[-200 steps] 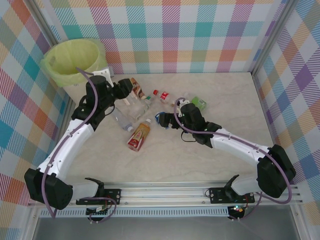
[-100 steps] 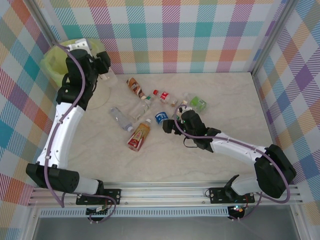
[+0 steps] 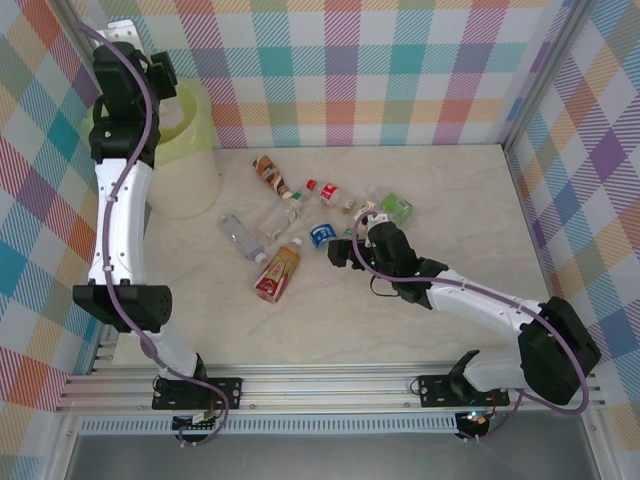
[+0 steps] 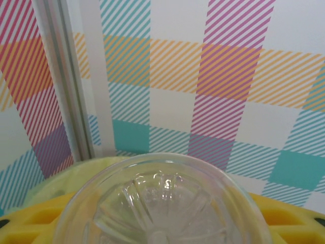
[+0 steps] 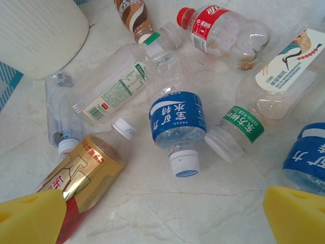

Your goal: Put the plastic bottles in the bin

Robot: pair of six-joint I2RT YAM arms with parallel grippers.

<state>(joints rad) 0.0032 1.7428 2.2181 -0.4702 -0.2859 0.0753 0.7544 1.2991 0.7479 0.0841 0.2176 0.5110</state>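
While the left arm reaches up at the far left corner, the top view places the left end effector (image 3: 163, 75) over the bin (image 3: 190, 175). This height is judged to allow a drop through the open mouth rather than against the white wall. Several bottles lie on their sides in a loose cluster at the middle of the surface (image 3: 460, 190), not yet collected. The right end effector (image 3: 343, 250) sits low, just beside the blue-labelled bottle (image 3: 320, 235).

In the left wrist view, a clear bottle (image 4: 162, 203) appears base-first, clamped between the left pads (image 4: 284, 213). The left end effector is therefore closed on it. The yellow-green bag (image 4: 56, 175) lining the bin shows just past the bottle, with the checked wall (image 4: 228, 76) behind, so release appears to be the step in hand.

In the right wrist view, the right pads (image 5: 30, 218) stand far apart at the lower corners with nothing between them, so the right end effector is open. The blue-labelled bottle lies ahead with its cap toward the camera. It is crowded by a white-labelled bottle (image 5: 111, 91) on one side and a green-labelled bottle (image 5: 244, 124) on the other. The wide spread is judged to suit straddling its body, though a pad may nudge a neighbour.
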